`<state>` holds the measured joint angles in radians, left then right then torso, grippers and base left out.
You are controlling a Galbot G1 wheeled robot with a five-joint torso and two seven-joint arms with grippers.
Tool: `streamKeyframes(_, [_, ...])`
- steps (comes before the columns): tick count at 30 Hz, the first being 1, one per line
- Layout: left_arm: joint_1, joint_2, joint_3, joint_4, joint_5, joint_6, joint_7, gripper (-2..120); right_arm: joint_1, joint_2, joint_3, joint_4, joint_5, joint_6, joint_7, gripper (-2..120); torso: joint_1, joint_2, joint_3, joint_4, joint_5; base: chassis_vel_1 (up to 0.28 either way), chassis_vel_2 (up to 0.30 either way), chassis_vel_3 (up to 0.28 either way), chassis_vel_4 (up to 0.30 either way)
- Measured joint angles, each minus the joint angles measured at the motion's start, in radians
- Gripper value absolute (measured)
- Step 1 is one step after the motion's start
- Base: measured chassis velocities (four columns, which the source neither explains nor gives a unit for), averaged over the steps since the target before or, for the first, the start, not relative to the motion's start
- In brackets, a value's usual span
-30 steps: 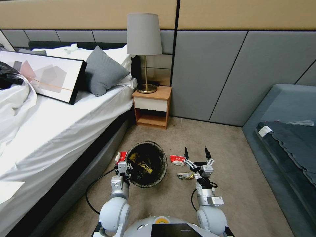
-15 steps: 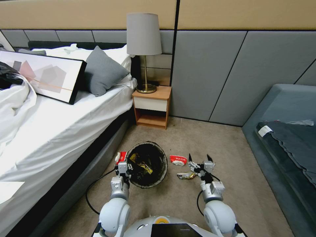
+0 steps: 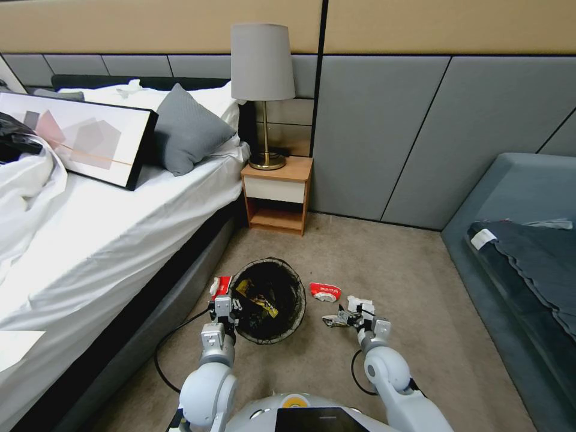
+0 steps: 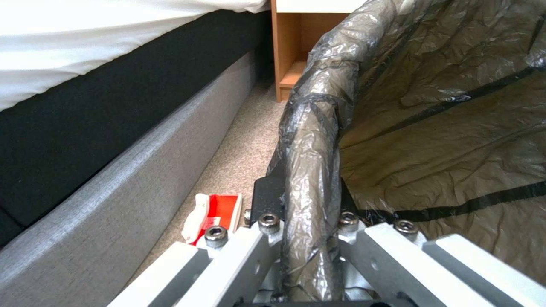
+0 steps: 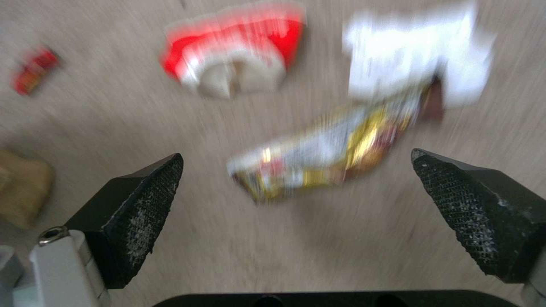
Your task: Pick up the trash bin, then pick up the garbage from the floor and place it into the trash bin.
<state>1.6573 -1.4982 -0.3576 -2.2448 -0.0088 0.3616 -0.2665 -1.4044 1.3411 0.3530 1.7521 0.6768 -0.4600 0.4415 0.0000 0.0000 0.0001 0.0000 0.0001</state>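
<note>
The trash bin (image 3: 282, 282), lined with a dark bag, hangs above the carpet by the bed with a yellow wrapper inside. My left gripper (image 3: 223, 307) is shut on its near-left rim (image 4: 312, 170), seen close in the left wrist view. My right gripper (image 3: 348, 317) points down, open, just over a gold-and-silver wrapper (image 3: 335, 321). In the right wrist view that wrapper (image 5: 335, 149) lies on the floor between the two spread fingertips (image 5: 145, 192). Other garbage sits beyond it: a red-and-white packet (image 5: 236, 59) and a white paper scrap (image 5: 415, 55).
A red packet (image 3: 221, 284) lies between the bin and the bed frame (image 3: 138, 336). A wooden nightstand (image 3: 277, 195) with a lamp stands against the wall. A grey sofa (image 3: 516, 240) borders the right. A small red scrap (image 5: 35, 70) and a tan piece (image 5: 20, 187) lie nearby.
My right arm has dropped and drawn back, tipping the open gripper down onto the gold wrapper. The left gripper and the bin have not moved.
</note>
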Motion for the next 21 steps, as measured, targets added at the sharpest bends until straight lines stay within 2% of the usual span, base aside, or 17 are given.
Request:
streamKeyframes(5, [0.011,-0.003,0.001,-0.001,0.006,-0.004,0.0,1,0.059,0.042,0.02,-0.137,0.027,-0.001,0.01,100,0.0,0.0,0.0,0.0,-0.0002,0.0,0.0,0.0,0.0])
streamKeyframes(14, [0.014,-0.004,0.002,-0.001,0.009,-0.005,0.0,1,0.12,0.062,0.062,-0.234,0.034,0.006,-0.005,100,0.0,0.0,0.0,-0.0001,-0.0001,0.0,0.0,0.0,0.0])
streamKeyframes(21, [0.019,-0.006,0.003,0.003,0.014,-0.006,-0.001,1,0.169,0.067,0.079,-0.293,0.032,0.046,-0.054,100,0.0,0.0,0.0,0.0,-0.0001,0.0,0.0,0.0,0.0])
